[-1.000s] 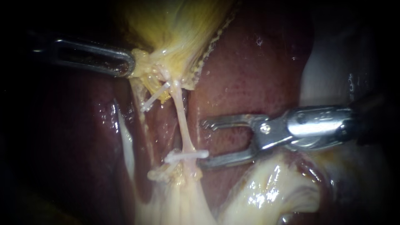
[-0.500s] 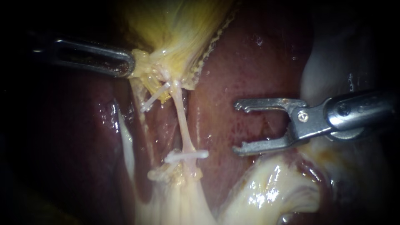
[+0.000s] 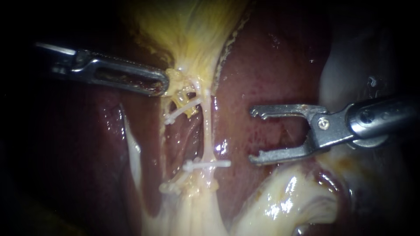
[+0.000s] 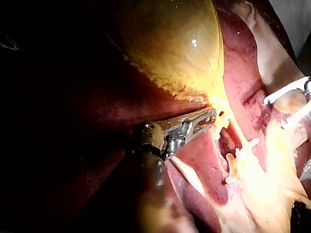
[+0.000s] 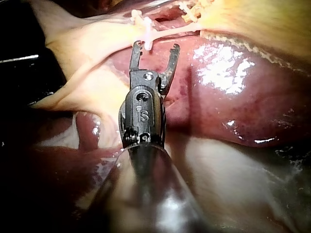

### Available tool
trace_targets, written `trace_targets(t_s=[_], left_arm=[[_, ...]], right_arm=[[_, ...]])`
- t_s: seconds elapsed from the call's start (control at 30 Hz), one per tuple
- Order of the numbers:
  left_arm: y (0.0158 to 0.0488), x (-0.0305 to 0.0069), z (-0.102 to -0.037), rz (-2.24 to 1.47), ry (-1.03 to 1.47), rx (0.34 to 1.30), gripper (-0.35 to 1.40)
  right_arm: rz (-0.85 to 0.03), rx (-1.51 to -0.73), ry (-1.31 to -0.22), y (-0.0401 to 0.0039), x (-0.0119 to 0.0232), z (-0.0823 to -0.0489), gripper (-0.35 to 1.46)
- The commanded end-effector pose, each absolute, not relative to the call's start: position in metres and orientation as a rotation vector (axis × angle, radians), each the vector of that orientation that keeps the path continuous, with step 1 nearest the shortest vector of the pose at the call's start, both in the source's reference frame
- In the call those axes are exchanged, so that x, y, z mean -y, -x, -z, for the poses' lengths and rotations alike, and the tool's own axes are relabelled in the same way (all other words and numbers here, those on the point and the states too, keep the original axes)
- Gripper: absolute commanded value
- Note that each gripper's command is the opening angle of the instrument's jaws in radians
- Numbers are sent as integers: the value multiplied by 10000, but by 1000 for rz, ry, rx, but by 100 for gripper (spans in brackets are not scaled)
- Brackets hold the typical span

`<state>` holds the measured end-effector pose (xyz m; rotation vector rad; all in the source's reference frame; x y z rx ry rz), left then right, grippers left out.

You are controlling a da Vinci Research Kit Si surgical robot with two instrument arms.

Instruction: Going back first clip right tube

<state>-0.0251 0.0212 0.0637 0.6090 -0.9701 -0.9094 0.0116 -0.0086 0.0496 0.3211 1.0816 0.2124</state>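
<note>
Clip (image 3: 208, 165), white, sits crosswise on the right tube (image 3: 206, 126) at its lower end, where the thin strand runs into pale tissue. The right instrument (image 3: 253, 136) hovers over the liver (image 3: 262, 74) near it. Its jaws are spread wide and empty, and its tips point toward the tube without touching it. Across from it, the left instrument (image 3: 164, 83) has its jaws closed on the narrow yellow end of the gallbladder (image 3: 192, 35), above the tube.
</note>
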Motion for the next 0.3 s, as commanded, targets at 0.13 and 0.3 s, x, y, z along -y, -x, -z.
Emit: trace_targets(t_s=[0.13, 0.3], left_arm=[[250, -213, -637, 908, -612, 970, -35], [247, -214, -635, 906, -615, 970, -35]], right_arm=[[-212, -1081, -321, -117, 86, -495, 50], [-215, -1080, -317, -119, 86, -496, 50]])
